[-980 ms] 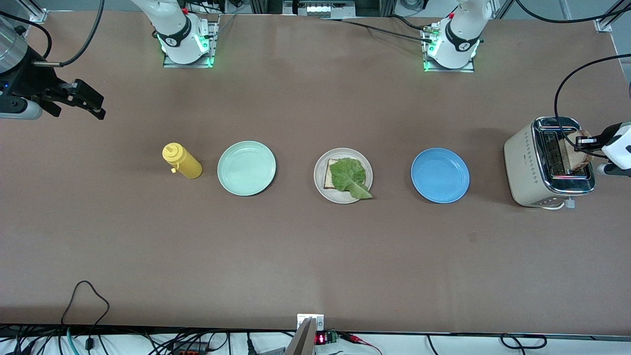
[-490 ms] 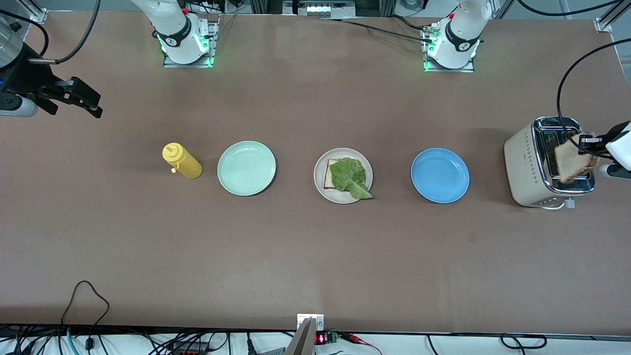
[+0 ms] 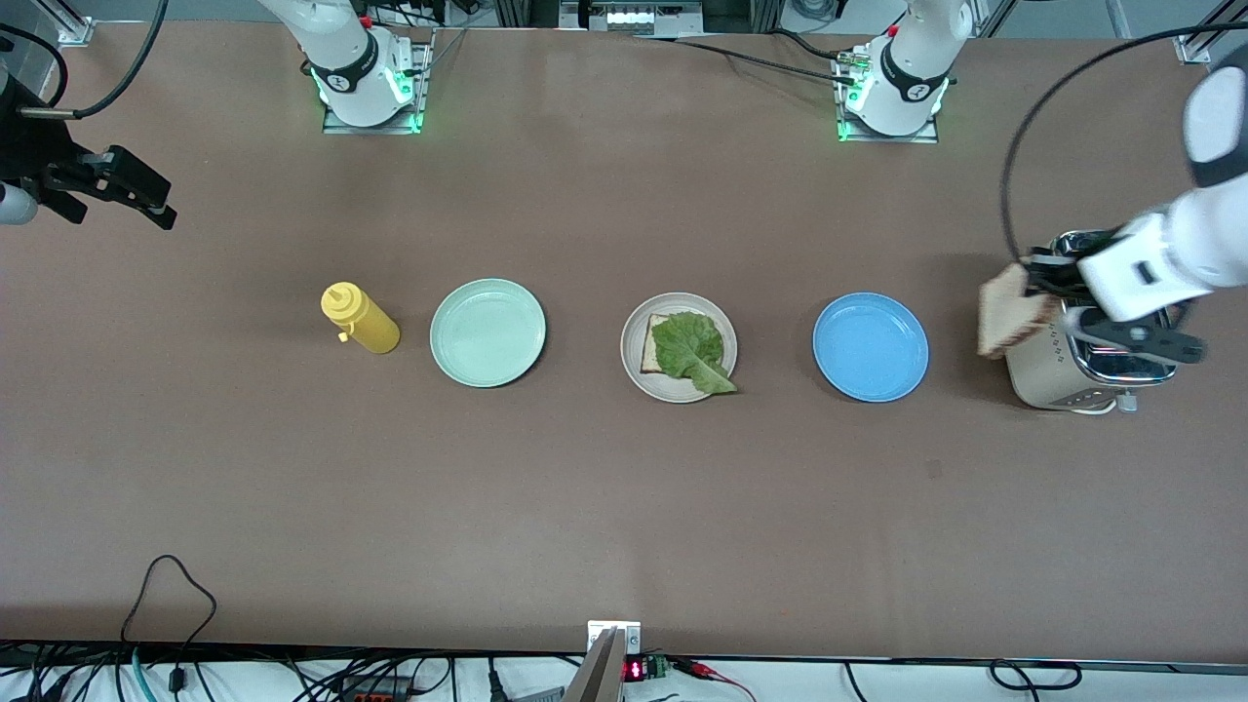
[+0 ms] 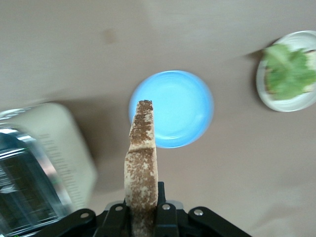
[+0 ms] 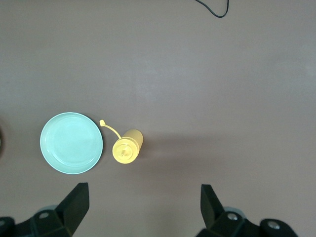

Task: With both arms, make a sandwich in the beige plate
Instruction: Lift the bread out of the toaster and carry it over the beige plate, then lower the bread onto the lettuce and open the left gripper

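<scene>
Here, a light, crumbly slice of toast (image 3: 1009, 320) is being pinched by its edge in the left gripper (image 3: 1041, 283) above the toaster (image 3: 1048, 375); the right gripper (image 3: 146, 200) is being kept spread, waiting.

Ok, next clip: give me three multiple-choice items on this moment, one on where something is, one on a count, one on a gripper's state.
1. The lettuce leaf lies:
A. in the blue plate
B. on the bread slice in the beige plate
C. on the toaster

2. Plates on the table:
A. two
B. three
C. four

3. The left gripper is:
A. open, empty
B. shut on the yellow bottle
C. shut on a toast slice

Answers: 1 B, the leaf covers the bread in the middle plate. 2 B, mint-green, beige and blue. 3 C, its fingers clamp the slice's edge over the toaster.
</scene>
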Available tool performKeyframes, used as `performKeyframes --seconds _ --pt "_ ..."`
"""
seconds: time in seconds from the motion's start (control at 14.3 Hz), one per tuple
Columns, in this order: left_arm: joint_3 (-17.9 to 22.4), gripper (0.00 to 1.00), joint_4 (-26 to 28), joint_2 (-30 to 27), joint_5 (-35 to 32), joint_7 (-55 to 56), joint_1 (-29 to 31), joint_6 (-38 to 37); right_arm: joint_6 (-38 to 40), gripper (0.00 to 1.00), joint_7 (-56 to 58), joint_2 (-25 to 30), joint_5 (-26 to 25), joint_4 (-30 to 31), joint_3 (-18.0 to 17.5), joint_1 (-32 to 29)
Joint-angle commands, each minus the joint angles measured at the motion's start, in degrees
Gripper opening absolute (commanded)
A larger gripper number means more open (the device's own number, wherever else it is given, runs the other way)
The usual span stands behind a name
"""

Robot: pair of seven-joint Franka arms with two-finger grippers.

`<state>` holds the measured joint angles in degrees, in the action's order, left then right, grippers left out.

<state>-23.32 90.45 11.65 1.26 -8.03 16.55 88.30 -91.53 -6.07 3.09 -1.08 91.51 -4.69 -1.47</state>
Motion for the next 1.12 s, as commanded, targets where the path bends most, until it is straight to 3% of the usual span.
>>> performKeyframes --seconds 0.0,0.21,0.42,0.56,0.77,1.05 --pt "-2.5 0.01 -1.6 5.0 5.4 9.0 -3.9 -0.8 0.1 1.0 0.8 1.7 -0.2 1.5 0.6 0.7" --pt "-2.5 0.01 -6.0 11.0 15.6 19.4 -9.1 2.0 0.1 1.0 0.8 1.7 -0.2 1.4 0.6 0.7" --pt "-2.5 0.01 -5.7 16.4 30.5 20.4 -11.5 13.1 0.1 1.0 0.8 1.7 -0.1 1.3 0.6 0.5" --pt "-2.6 0.0 -5.6 19.2 34.1 19.9 -14.4 18.8 0.1 1.0 0.8 1.7 0.3 1.3 0.6 0.2" --pt "-2.7 0.0 -1.2 21.7 35.0 8.8 -15.6 27.4 0.1 1.0 0.8 1.7 0.3 1.2 0.6 0.2" --pt "-2.7 0.0 7.4 22.2 43.9 -6.2 -15.4 36.4 0.0 1.0 0.7 1.8 -0.1 1.2 0.6 0.3"
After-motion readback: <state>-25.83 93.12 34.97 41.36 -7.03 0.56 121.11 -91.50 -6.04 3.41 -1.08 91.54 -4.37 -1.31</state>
